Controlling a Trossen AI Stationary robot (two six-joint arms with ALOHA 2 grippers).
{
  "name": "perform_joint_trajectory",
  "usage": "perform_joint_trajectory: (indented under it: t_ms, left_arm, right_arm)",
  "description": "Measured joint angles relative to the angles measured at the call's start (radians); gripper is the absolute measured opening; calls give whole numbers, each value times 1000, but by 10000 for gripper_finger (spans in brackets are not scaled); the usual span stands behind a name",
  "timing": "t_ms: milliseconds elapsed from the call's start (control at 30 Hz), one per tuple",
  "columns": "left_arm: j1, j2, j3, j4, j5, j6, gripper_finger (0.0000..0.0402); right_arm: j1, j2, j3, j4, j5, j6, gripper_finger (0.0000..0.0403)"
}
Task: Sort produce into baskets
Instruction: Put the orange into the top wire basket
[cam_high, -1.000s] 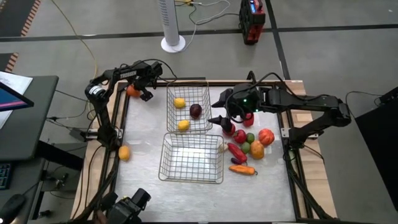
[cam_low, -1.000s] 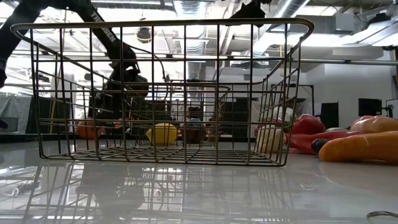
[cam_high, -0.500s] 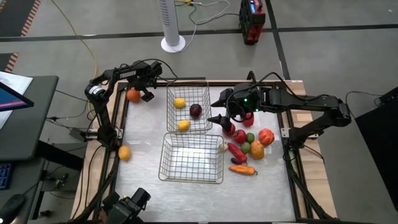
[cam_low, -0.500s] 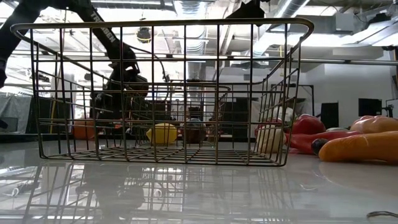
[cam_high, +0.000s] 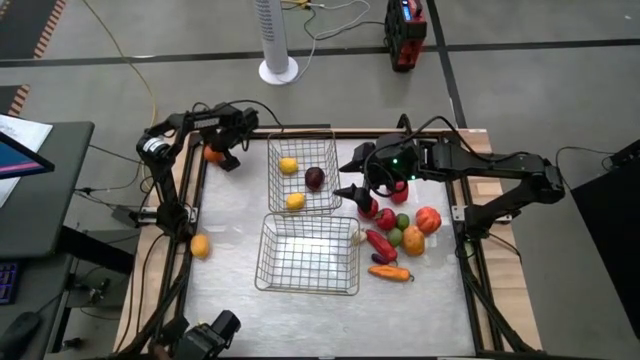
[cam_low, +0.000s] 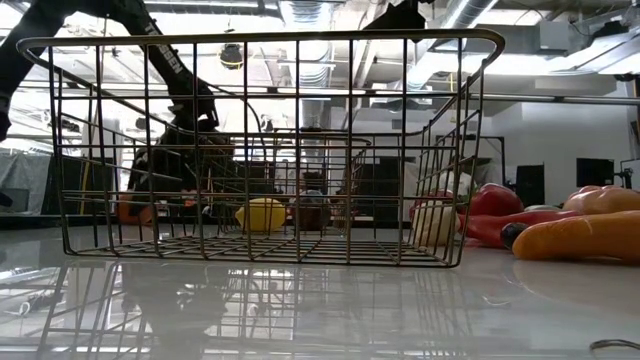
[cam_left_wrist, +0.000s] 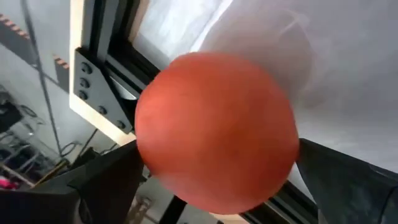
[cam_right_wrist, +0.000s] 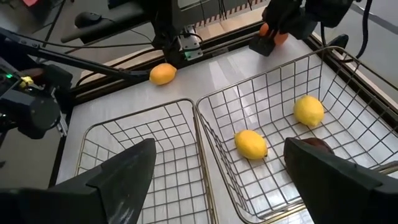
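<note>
At the bench's (cam_high: 230, 300) far-left corner, my open left jaws (cam_high: 218, 155) are around an orange (cam_left_wrist: 214, 130); next, grip it and carry it to a basket (cam_high: 303, 172). Right jaws (cam_high: 352, 178) idle, released.

We see two square silver wire-mesh baskets (cam_high: 305, 174) (cam_high: 308, 254) set one behind the other mid-table. The far one holds two yellow rounds (cam_high: 288, 166) (cam_high: 295, 201) and a dark purple round (cam_high: 314, 178); the near one looks bare. Our left gripper (cam_high: 222, 155) sits at the table's far left corner over an orange round (cam_high: 211, 154). Our right gripper (cam_high: 352, 182) hovers beside the far basket, above a cluster of red, green and orange pieces (cam_high: 402, 233). Another orange-yellow round (cam_high: 200, 245) lies alone at the left edge.
</note>
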Motion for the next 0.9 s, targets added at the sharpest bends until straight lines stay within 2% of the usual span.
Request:
perform_joint_trajectory:
  t_ms: [133,433,900]
  left_arm:
    - [0,0,0,10,-4,-5,386]
    - [-1,0,23,12,4,21,315]
    - [-41,0,114,-159,214,-10,312]
  right_arm:
    - [2,0,0,3,0,0,379]
    - [1,0,0,5,0,-2,379]
    - [-9,0,0,5,0,-17,379]
